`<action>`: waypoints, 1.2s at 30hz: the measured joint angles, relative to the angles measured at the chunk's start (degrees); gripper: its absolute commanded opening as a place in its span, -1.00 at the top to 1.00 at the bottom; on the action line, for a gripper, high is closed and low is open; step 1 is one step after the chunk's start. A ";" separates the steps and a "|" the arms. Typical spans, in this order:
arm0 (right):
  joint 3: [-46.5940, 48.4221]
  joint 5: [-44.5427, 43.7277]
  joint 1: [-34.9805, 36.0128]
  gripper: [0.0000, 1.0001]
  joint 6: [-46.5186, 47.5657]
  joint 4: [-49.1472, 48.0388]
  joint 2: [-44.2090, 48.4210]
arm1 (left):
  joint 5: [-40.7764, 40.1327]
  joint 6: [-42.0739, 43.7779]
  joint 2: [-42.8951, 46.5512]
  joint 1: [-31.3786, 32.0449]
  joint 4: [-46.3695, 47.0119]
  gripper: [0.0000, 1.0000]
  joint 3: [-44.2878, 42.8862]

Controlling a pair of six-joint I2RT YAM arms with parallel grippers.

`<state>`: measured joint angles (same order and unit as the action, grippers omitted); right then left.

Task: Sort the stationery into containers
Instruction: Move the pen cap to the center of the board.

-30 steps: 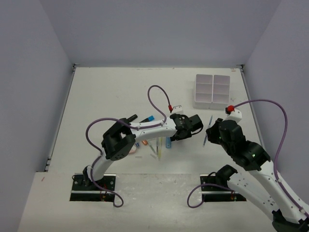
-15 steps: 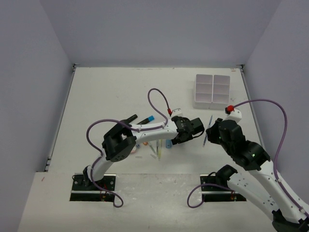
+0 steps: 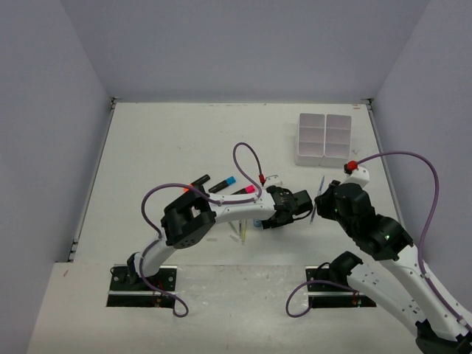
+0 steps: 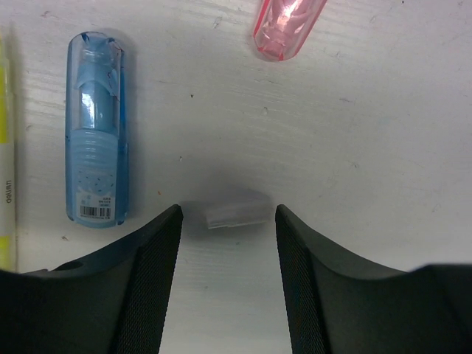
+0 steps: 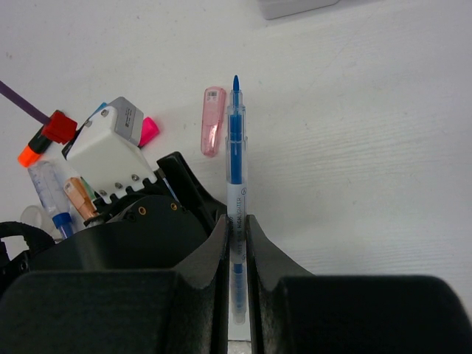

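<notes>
My left gripper is open and low over the table, its jaws on either side of a small clear piece without touching it. A blue tube lies to its left and a clear pink tube lies ahead. My right gripper is shut on a thin blue pen that points forward, just right of the left gripper. The white six-compartment organiser box stands at the far right. Black highlighters with orange, blue and pink caps lie left of centre.
A yellow pen lies beside the blue tube. The pink tube lies just left of the held pen's tip. The left arm's wrist sits close against my right gripper's left side. The box corner shows at the top.
My left gripper has moved a little nearer and lower, uncovering the pink-capped highlighter. The right arm with the blue pen has not moved.
</notes>
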<state>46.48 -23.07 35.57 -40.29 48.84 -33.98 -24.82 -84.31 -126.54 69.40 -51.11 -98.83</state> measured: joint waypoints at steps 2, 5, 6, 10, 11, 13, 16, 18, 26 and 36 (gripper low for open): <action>0.00 0.02 0.00 1.00 0.03 0.02 0.00 | 0.00 0.20 0.00 0.00 0.37 -0.10 0.05; 0.00 0.02 0.00 1.00 0.07 0.02 0.00 | 0.02 0.81 0.00 0.00 0.76 -0.09 0.10; 0.00 0.02 0.00 1.00 0.15 0.02 0.00 | 0.03 0.93 0.00 0.00 0.82 -0.09 0.14; 0.00 0.02 0.00 1.00 0.26 0.02 0.00 | 0.02 1.20 0.00 0.11 0.89 -0.09 0.20; 0.00 0.02 0.00 1.00 0.28 0.02 0.00 | 0.01 1.34 0.00 0.16 0.91 -0.10 0.20; 0.00 0.02 0.00 1.00 0.29 0.02 0.00 | -0.02 1.39 0.00 0.32 0.90 -0.11 0.20; 0.00 0.02 0.00 1.00 0.39 0.02 0.00 | -0.20 1.41 0.00 0.90 0.85 -0.15 0.20; 0.00 0.02 0.00 1.00 0.40 0.02 0.00 | -0.38 1.42 0.00 1.53 0.81 -0.18 0.20; 0.00 0.05 0.00 1.00 0.58 0.04 0.00 | -0.55 1.59 0.00 3.62 0.75 -0.20 0.20; 0.00 0.25 0.00 1.00 0.85 0.00 0.77 | -0.62 1.59 0.00 4.68 0.62 -0.14 0.20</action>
<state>46.48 -22.82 35.57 -39.44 48.84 -33.20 -25.44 -82.72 -126.54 74.08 -50.49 -98.63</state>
